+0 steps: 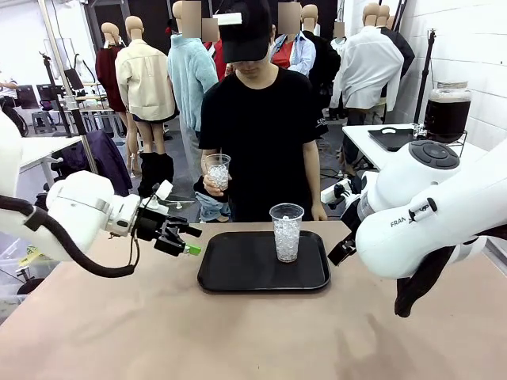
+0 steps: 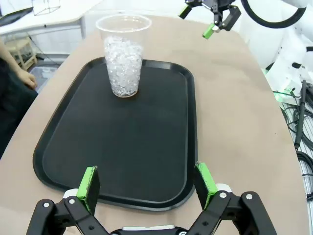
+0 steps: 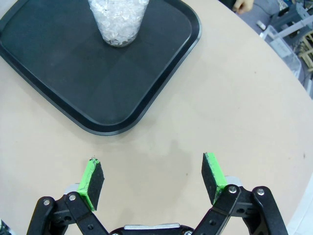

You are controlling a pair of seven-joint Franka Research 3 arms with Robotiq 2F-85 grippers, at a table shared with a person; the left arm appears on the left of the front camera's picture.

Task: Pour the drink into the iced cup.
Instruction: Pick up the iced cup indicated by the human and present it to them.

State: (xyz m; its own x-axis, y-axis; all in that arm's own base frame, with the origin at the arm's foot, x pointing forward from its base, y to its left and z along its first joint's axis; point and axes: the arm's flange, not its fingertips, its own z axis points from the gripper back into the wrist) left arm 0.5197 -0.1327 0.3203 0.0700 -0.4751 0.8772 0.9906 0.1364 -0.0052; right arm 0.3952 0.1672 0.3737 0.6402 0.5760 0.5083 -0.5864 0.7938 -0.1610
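- Iced cup, clear plastic and packed most of the way up with ice, stands upright on the right half of a black tray, which lies by the far edge of the table.
- Left gripper hovers just off the tray's left edge, fingers spread wide, holding nothing.
- Right gripper hangs over bare table just off the tray's right edge, likewise spread wide and empty.
- Drink, a near-black liquid, sits in a glass jar on a white side table beyond the table's far right corner, well apart from both grippers.
- Person at the far edge holds a second cup of ice in one hand, above the tray's far left corner.
- Doing it well, as a judgement: the drink must first reach a gripper in a vessel. Grip that vessel by its body, keep it upright, then tip slowly over the rim. The ice leaves little room, and the light cup may topple.
- Hard to make out: the right arm's bulk hides most of its gripper in the front view. The right wrist view cuts off the iced cup's rim.
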